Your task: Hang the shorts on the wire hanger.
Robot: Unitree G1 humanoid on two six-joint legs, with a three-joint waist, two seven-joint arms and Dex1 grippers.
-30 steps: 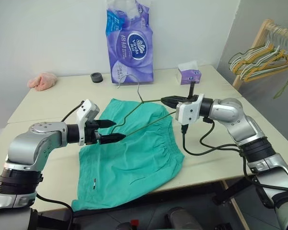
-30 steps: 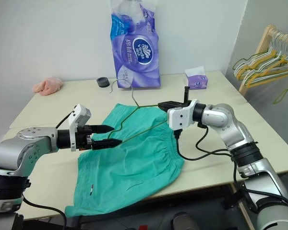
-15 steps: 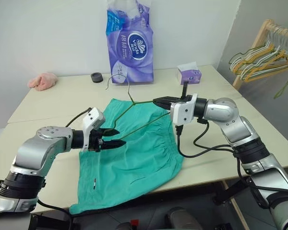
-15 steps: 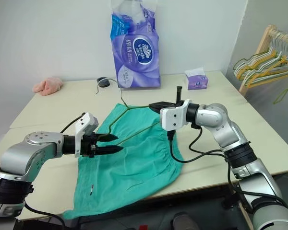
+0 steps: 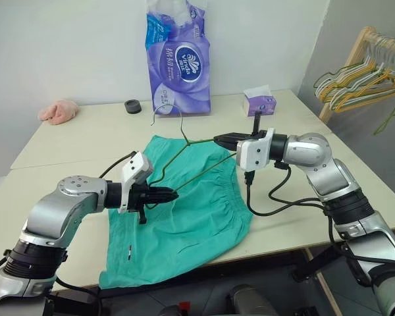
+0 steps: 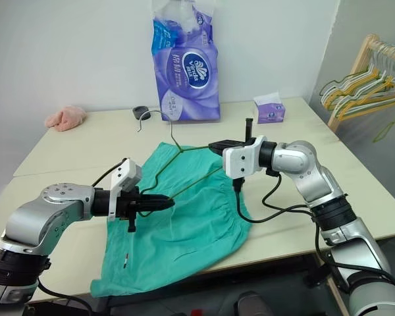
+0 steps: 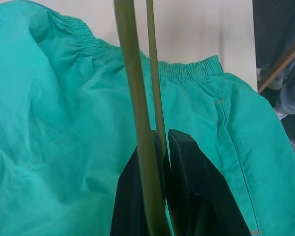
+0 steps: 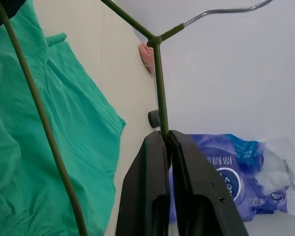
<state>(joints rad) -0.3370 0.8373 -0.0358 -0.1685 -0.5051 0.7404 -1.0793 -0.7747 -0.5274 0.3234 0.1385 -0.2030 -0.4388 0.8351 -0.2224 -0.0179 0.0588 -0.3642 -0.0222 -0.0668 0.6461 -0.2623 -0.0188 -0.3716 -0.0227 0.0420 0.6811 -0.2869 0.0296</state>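
A: Start at the left end effector (image 5: 170, 195). What has it got?

B: Its two black fingers (image 7: 187, 191) are pinched together on the wire hanger (image 5: 196, 158), near the low corner of the thin olive-green triangle. The wrist view shows the wire running up between the pads.

A: And the right end effector (image 5: 218, 139)?

B: Narrow as well, closed on one sloping arm of the same hanger, just below the neck where the wire twists into its pale curved hook. I can't quite tell whether the pads press hard or merely touch the wire.

A: So the hanger is off the desk?

B: It looks held between both arms, tilted, over the shorts (image 5: 184, 217). Those lie spread on the desk (image 5: 72, 141), teal cloth, softly creased, with a gathered elastic waistband on the side toward the right arm. One leg hem droops over the near desk edge.

A: What of the surface itself?

B: A smooth cream top with a seam running across it, as if two desks were joined. At the far side stands a tall purple plastic pack of tissue rolls (image 5: 178, 56), glossy and crinkled, against a plain white wall. Beside it sits a small purple tissue box (image 5: 259, 103), and on the other side a small dark round ring (image 5: 132, 106) and a crumpled pink cloth (image 5: 58, 111).

A: Anything beyond the desk?

B: A light wooden rack (image 5: 355, 59) to the right, carrying a bunch of yellow and green hangers (image 5: 359, 82).
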